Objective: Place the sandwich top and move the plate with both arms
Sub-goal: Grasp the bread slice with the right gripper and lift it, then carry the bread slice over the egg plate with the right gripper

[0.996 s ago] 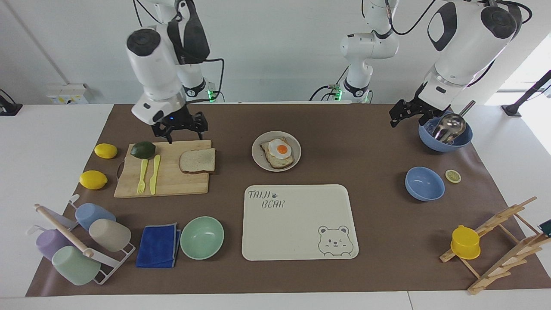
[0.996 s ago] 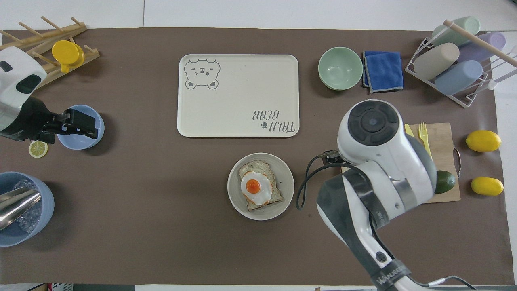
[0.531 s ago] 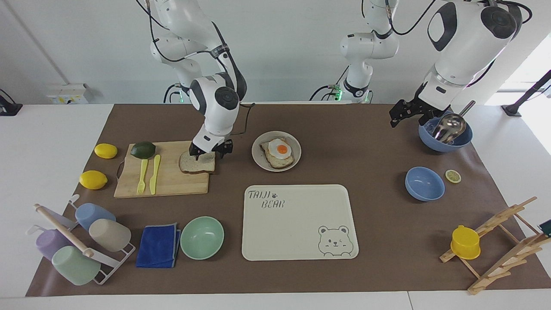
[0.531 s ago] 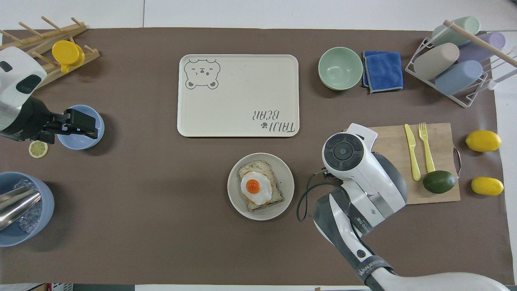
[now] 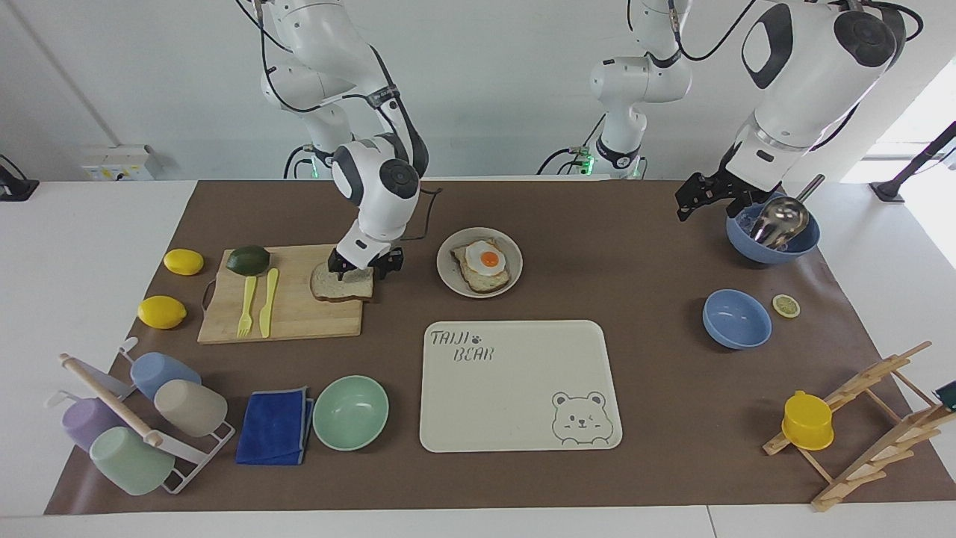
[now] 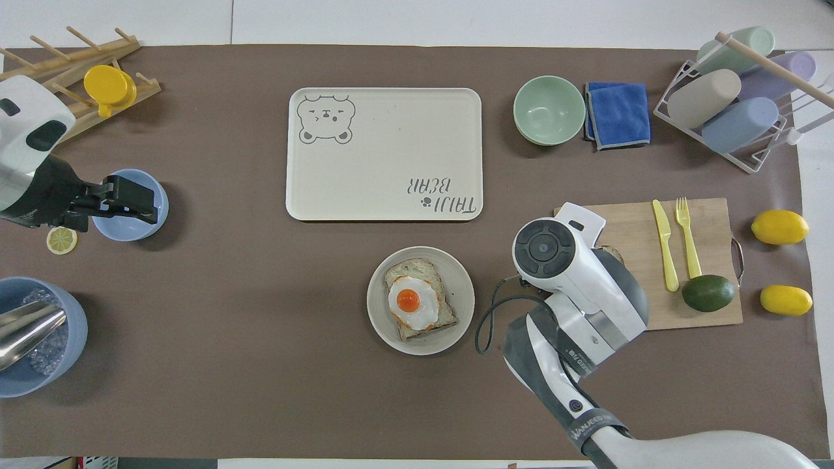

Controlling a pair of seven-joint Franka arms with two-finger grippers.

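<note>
The sandwich top [image 5: 340, 285], a plain pale slice, lies on the wooden cutting board [image 5: 299, 314]. My right gripper [image 5: 364, 267] is down at the slice's edge nearer the robots, its fingers apart on either side of that edge. In the overhead view the right arm's wrist [image 6: 554, 247] hides almost all of the slice. The beige plate [image 5: 452, 280] stands beside the board and holds a toasted slice with a fried egg [image 5: 488, 259]; it also shows in the overhead view [image 6: 381, 326]. My left gripper [image 5: 691, 202] waits in the air at the left arm's end of the table.
On the board lie a yellow fork and knife [image 5: 258, 299] and an avocado [image 5: 248, 260]. The cream bear tray [image 5: 515, 388] lies farther out than the plate. A mint bowl [image 5: 350, 412], blue cloth, cup rack, two lemons, two blue bowls [image 5: 736, 320] and a wooden rack stand around.
My right gripper came from above the board's robot-side edge down to the bread slice, and in the last half second settled slightly lower. The left arm has not moved.
</note>
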